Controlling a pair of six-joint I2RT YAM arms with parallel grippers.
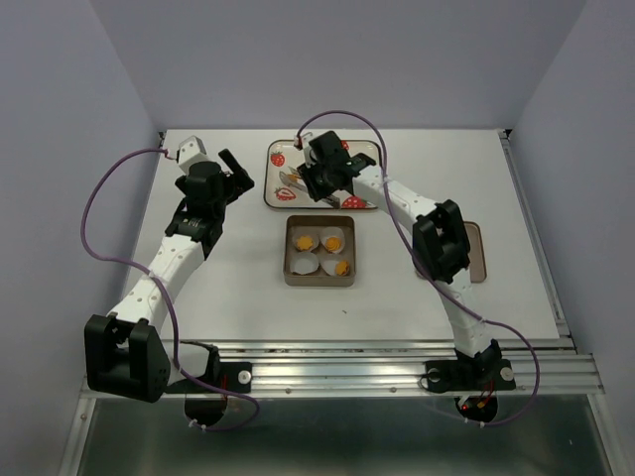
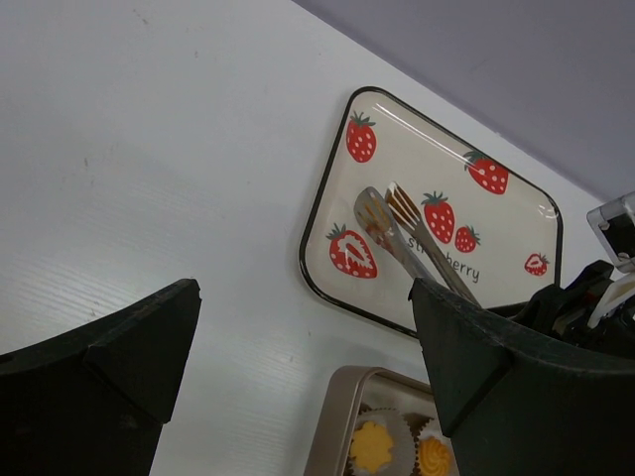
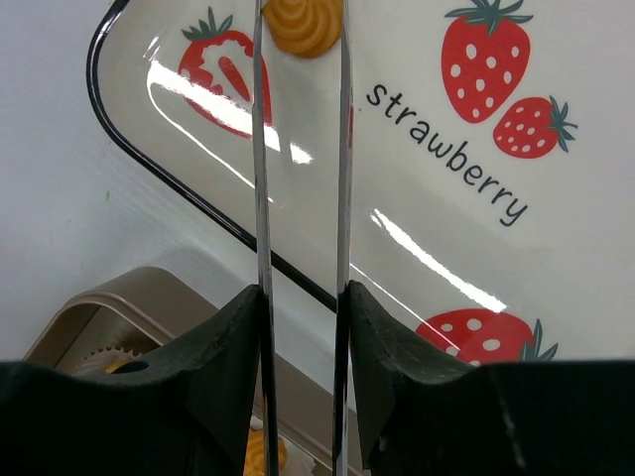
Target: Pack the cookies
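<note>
**Top, left-wrist and right-wrist views of the packing table.**

**Left:** the left gripper hovered above bare table, just left of the strawberry plate. Its jaws were spread wide and held nothing.

**Centre, far side:** the plate lay flat, cream with a dark rim, printed red strawberries and the word "strawberry". Over it the right gripper was clamped on a pair of metal tongs, with 1 finger pressed against each blade (the blades ran forward, nearly parallel, from between the fingers). The 4th cookie, a piped orange-yellow swirl, sat between the blade tips with both blades against its sides. It was over the left part of the plate, beside a printed strawberry. Whether it rested on the plate or hung clear of it could not be told.

**Centre, near side:** the brown square tin stood just near of the plate, apart from it. It held 4 white paper cups in a 2-by-2 block. The other 3 cookies lay 1 per cup, in the far-left, far-right and near-right cups.

**Right:** a flat brown piece lay on the table, well apart from the tin and largely covered by the right arm.
</note>
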